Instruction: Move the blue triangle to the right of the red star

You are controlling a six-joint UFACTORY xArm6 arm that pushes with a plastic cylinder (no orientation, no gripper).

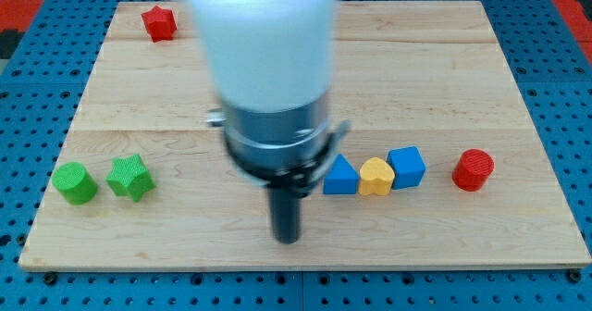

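Camera view shows my tip (288,239), the end effector of this arm, low on the desk (444,61), near the view's bottom edge and a little left of centre. It is a plain rod with nothing to spread or press together, and it touches no block.

The blue triangle (340,176) lies just to the view's right of my tip and slightly toward the view's top, near but apart. It heads a short row running away from my tip to the view's right: the triangle touches a yellow block (376,177), heart-like in shape, which touches a blue cube (406,167); a red cylinder (473,169) stands apart beyond them.

The red star (159,22) is well apart, up and to the view's left of my tip, near the desk's top-left corner. So the triangle's path runs diagonally up-left, and my tip sits on the wrong side; I judge it should first get around to the triangle's lower-right face.

Bare wood fills the stretch toward the star. A green cylinder (74,182) and green star (129,177) sit far to my tip's left, out of that path.
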